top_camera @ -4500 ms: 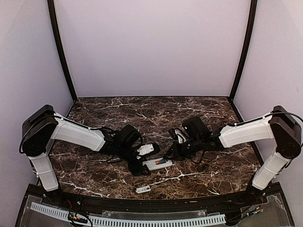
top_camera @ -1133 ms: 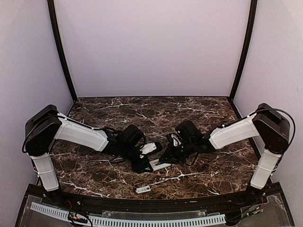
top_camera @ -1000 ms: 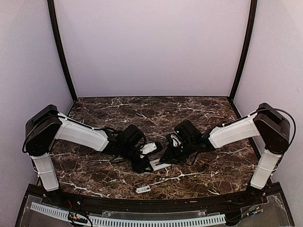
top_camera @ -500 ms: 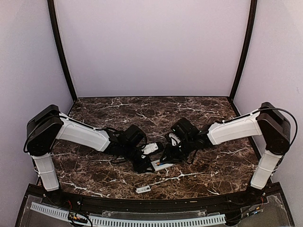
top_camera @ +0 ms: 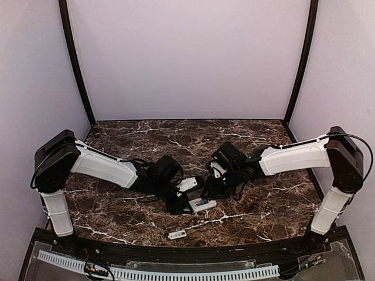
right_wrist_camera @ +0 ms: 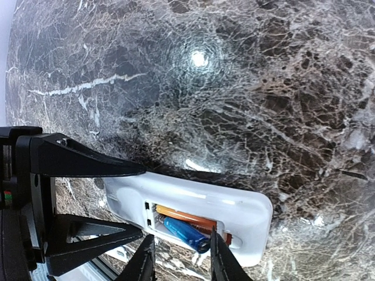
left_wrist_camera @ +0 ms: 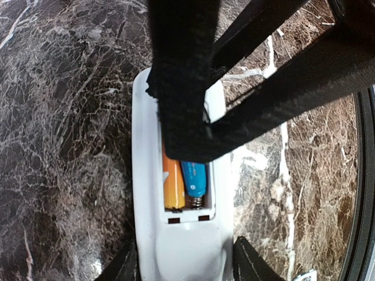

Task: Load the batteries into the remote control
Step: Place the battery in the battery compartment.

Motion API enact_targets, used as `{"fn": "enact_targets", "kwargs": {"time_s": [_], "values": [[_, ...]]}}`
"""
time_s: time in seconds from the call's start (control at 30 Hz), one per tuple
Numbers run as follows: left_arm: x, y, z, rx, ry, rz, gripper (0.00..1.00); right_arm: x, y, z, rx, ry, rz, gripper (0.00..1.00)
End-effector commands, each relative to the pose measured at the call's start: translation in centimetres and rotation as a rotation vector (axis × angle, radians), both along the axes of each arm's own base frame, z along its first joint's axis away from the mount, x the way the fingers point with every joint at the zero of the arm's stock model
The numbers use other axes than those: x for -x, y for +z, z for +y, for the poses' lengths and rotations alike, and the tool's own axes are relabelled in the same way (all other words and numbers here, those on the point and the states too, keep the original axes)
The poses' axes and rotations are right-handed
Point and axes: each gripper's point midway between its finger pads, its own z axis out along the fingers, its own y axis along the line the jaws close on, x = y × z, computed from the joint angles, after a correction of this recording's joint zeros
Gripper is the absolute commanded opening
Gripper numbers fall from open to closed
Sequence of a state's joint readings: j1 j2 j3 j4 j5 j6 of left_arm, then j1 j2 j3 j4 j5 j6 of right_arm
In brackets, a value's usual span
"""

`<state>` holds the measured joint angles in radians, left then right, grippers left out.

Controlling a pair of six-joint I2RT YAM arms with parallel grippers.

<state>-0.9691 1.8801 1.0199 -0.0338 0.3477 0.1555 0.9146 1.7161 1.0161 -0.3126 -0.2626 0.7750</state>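
Observation:
The white remote control (top_camera: 203, 205) lies back side up on the marble, its battery bay uncovered. My left gripper (top_camera: 181, 204) is shut on its near end, with one finger against each long side (left_wrist_camera: 126, 266). Both batteries are in the bay: the orange one (left_wrist_camera: 173, 184) lies flat, and the blue one (right_wrist_camera: 184, 230) beside it is tilted, its right end raised. My right gripper (right_wrist_camera: 180, 260) hovers just over the bay, open, with its fingertips (right_wrist_camera: 220, 257) either side of the blue battery and not pinching it. In the left wrist view the right gripper's black fingers hide the far half of the bay.
A small loose white battery cover (top_camera: 177, 234) lies near the table's front edge, in front of the remote. Both arms meet over the middle of the dark marble top (top_camera: 246, 140), which violet walls close in on three sides.
The right gripper's jaws have parted over the bay, leaving the blue battery there. The left gripper has closed on the remote and shifted it a little right.

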Motion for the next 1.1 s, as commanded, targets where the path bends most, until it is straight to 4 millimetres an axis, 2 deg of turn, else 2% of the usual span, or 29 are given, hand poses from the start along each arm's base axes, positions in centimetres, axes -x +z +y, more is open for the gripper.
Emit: {"fn": "enact_targets", "kwargs": {"time_s": [0.0, 0.3, 0.47, 1.07], "values": [[3.9, -5.5, 4.1, -0.212, -0.018, 0.158, 0.36, -0.3, 1.2, -0.6, 0.036, -0.002, -0.042, 0.29], [3.9, -5.6, 4.1, -0.219, -0.018, 0.158, 0.36, -0.1, 1.3, -0.9, 0.046, 0.005, -0.041, 0.20], [3.9, -5.7, 4.1, -0.223, -0.016, 0.160, 0.36, 0.0, 0.8, -0.8, 0.047, 0.012, -0.028, 0.10], [3.8, -5.9, 4.3, -0.232, -0.011, 0.161, 0.34, 0.8, -1.6, -0.9, 0.053, 0.010, 0.022, 0.02]]}}
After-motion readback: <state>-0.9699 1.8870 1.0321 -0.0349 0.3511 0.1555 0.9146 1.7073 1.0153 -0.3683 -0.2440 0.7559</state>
